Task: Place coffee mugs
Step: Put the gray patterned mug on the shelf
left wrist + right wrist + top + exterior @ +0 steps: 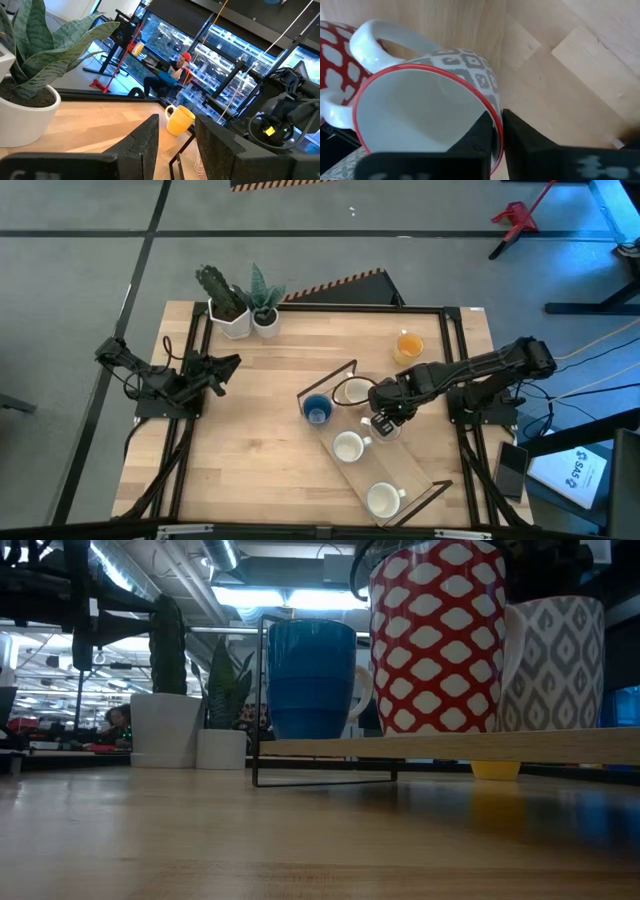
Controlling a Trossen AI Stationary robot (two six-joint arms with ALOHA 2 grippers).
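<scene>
**Right arm sets a patterned mug on the rack**

The right gripper reaches in from the table's right side over the raised wooden shelf, its two fingers pinched on the wall of a grey-patterned mug, one finger inside the red rim and one outside. That rim pinch, judged from the wrist camera, lets the arm lower the mug upright into the row without knocking its neighbours. The mug sits directly under the gripper, with the red-and-white mug just beside it. From table height its base looks level with the board, though whether its weight is fully down cannot be told.

The dark blue mug stands at the shelf's far end, one white-looking mug is at the near end, and the orange mug waits off the rack on the bare table, well apart from the gripper. The left gripper, fingers parted and empty, idles at the table's left edge near the potted plants.
</scene>
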